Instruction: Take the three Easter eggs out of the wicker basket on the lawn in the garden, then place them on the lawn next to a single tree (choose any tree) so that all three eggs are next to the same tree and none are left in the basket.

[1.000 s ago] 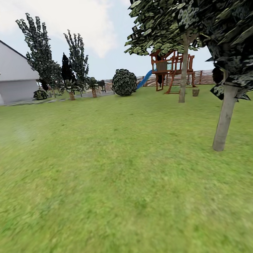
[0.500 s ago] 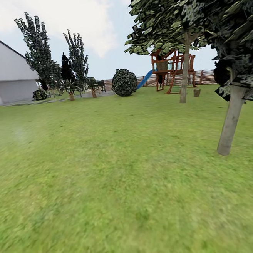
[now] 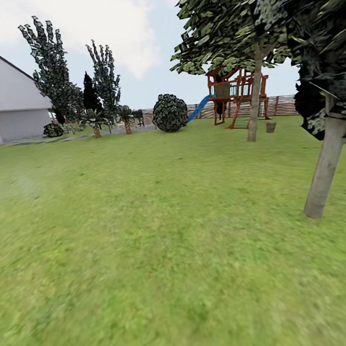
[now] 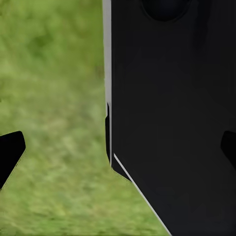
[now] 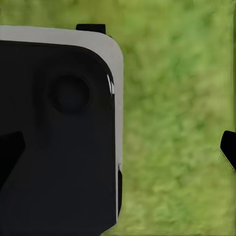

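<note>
Lawn and tree ahead; both end effectors spread, empty, over grass.

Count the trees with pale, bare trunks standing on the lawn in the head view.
2: one grey-brown-trunked tree near the right edge, another slimmer-trunked tree farther back beside the wooden play tower. Others may be hidden.

I'm looking out over a home's back garden: a wide green lawn runs up to a white house on the left. A wooden play tower with a blue slide stands before a brown slatted fence. Trees and a round bush dot the grass under a cloudy sky.
</note>
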